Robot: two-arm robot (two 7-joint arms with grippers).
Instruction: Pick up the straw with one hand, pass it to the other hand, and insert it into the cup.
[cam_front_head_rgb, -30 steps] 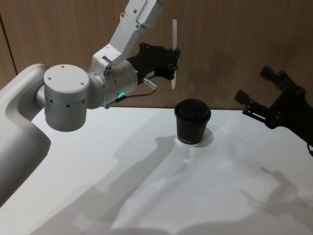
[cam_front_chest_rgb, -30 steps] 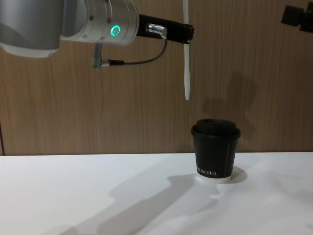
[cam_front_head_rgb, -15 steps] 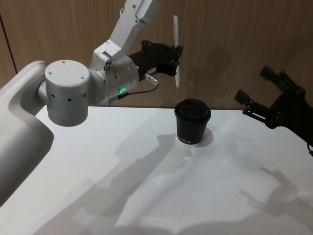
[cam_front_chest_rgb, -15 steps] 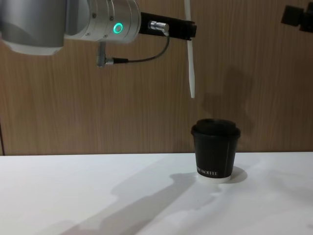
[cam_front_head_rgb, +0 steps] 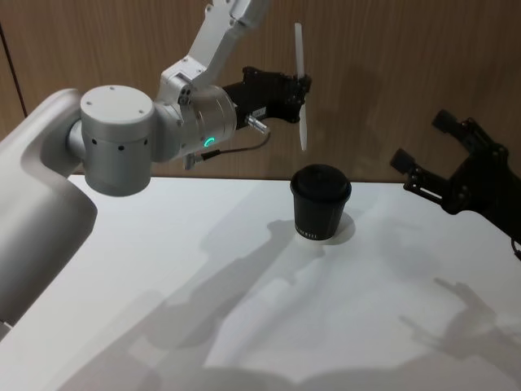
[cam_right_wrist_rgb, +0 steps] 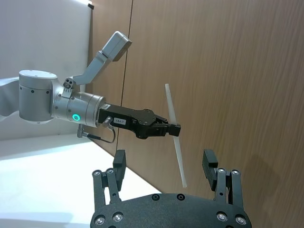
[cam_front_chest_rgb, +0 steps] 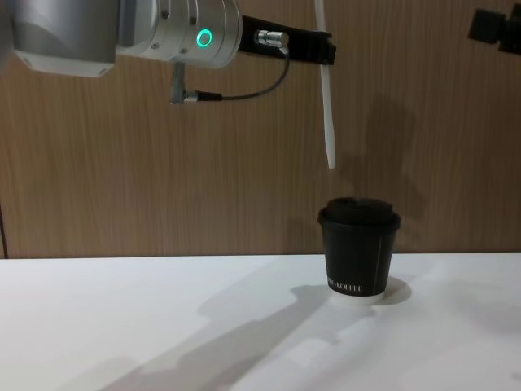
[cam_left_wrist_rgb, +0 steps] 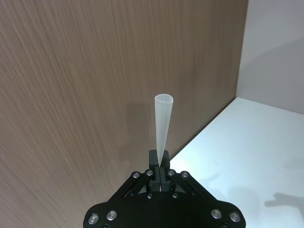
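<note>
Straw (cam_front_chest_rgb: 327,114) is pinched near its middle in my left tool (cam_front_chest_rgb: 327,47), hanging almost upright in the air with its lower end well above the cup (cam_front_chest_rgb: 359,252). Over the last second I have carried it sideways towards the cup. In the chest view the lower tip has crept steadily closer to the lid (cam_front_chest_rgb: 359,210), though it still sits a little to the left of the lid's middle. The cup stands where it was on the white surface (cam_front_head_rgb: 163,244). My right tool (cam_front_head_rgb: 427,142) has not stirred: it is parked off to the right, well apart from the cup, fingers spread and empty. I judge the handover is finished and I am lining up the insertion. A little more sideways travel is needed before lowering. I cannot make out the lid's opening from here.
</note>
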